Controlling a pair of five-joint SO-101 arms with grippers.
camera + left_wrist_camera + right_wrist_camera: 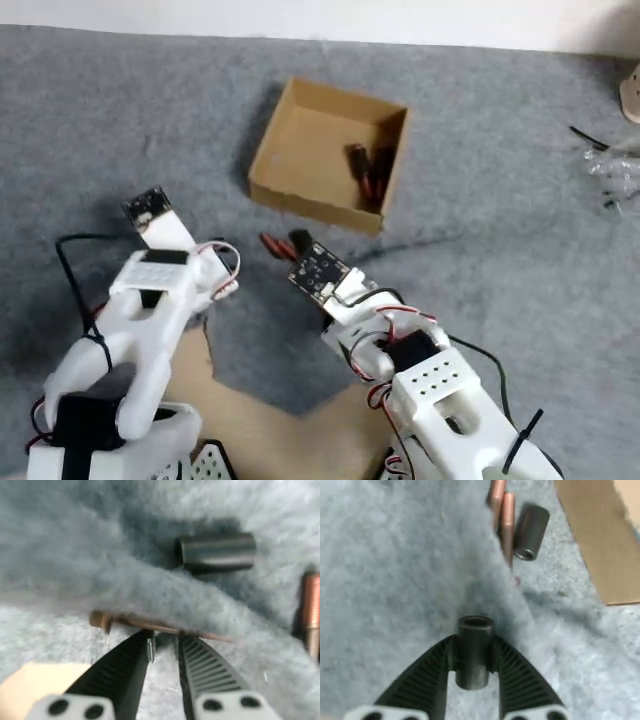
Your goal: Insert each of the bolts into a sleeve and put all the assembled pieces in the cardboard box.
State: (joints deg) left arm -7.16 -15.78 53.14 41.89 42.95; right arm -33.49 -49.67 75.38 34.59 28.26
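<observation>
1. High view: I see the cardboard box (pixel 300 200) at the far side of the grey mat (pixel 500 200), with finished pieces (pixel 365 172) already lying inside it. Two loose bolts (pixel 272 243) and a spare sleeve (pixel 298 238) lie on the mat just ahead of the right arm's wrist, near the box's front wall.
2. Left wrist view: the left gripper (pixel 165 641) has its jaws narrowly parted with nothing between them. A bolt (pixel 150 625) lies on the mat just past the tips. Its long axis runs across the gap, along the closing line. A black sleeve (pixel 217 551) lies on its side beyond it, roughly parallel. A second bolt (pixel 311 610) at the edge lies crossways to both. Risk: if I close now, the jaws have no shaft to pinch and will only nudge the bolt. The wrist likely needs turning first.
3. Right wrist view: the right gripper (pixel 473 642) is clamped on the held sleeve (pixel 474 660). Its long axis runs straight out along the fingers, with the open end facing away from the wrist. The loose bolts (pixel 502 515) lie side by side farther out, beside the spare sleeve (pixel 531 530). Risk: a bolt pushed in off-axis could twist the held sleeve or slide it back through the fingers.
</observation>
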